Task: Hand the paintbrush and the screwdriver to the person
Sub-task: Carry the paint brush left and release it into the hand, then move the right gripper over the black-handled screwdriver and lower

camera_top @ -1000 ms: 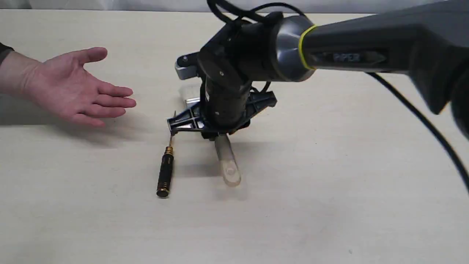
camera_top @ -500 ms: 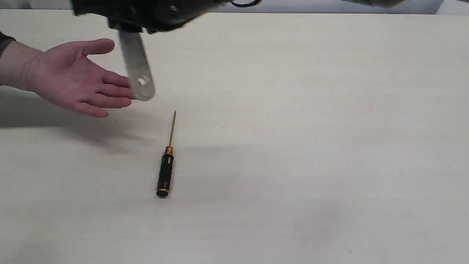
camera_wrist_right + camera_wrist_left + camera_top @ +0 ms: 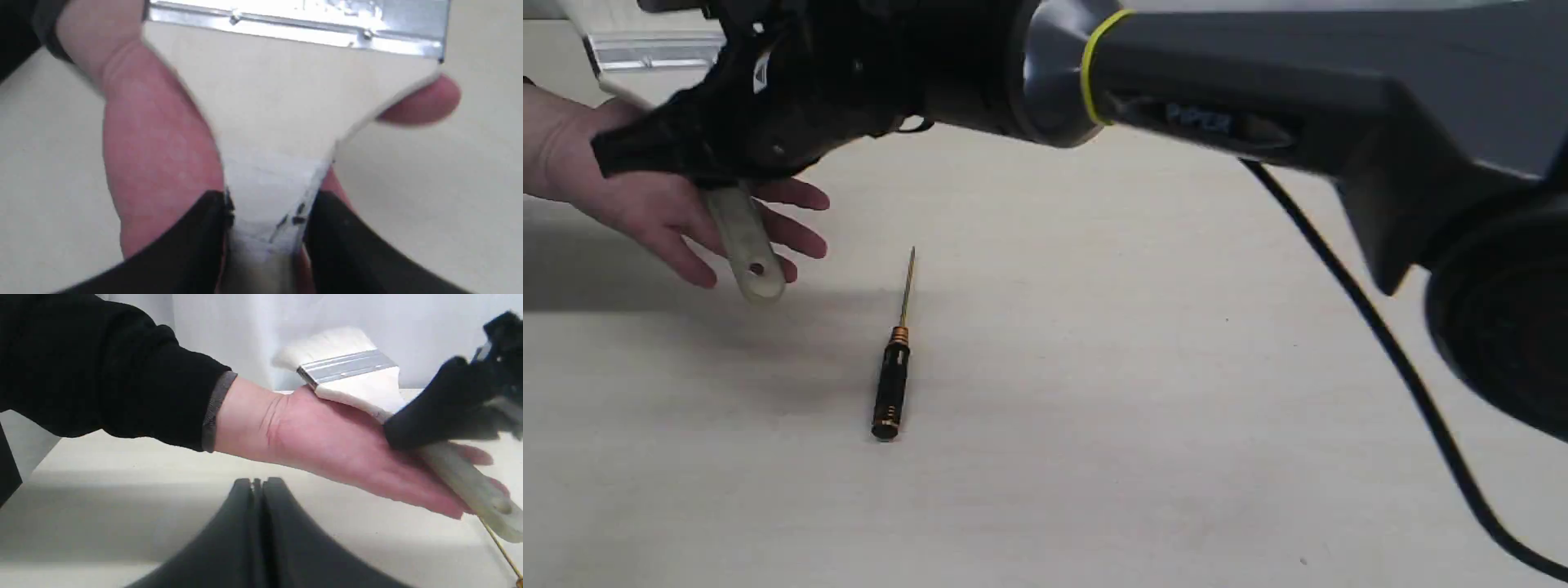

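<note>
Lifted paintbrush (image 3: 745,245) off worktop (image 3: 1176,367), carried across to person's hand (image 3: 645,208) within last second. Brought down over open palm, handle end past fingertips. Judged first handover nearly done; release not yet made. Kept right gripper (image 3: 267,208) jaws clamped on neck of brush handle, only narrowly apart. Held left gripper (image 3: 257,486) jaws together, empty. Left screwdriver (image 3: 892,380) flat on worktop near hand, untouched.

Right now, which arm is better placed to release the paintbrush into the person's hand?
Right. The right fingers clamp the paintbrush over the person's open hand; the left fingers are shut, empty, and apart from it.
</note>
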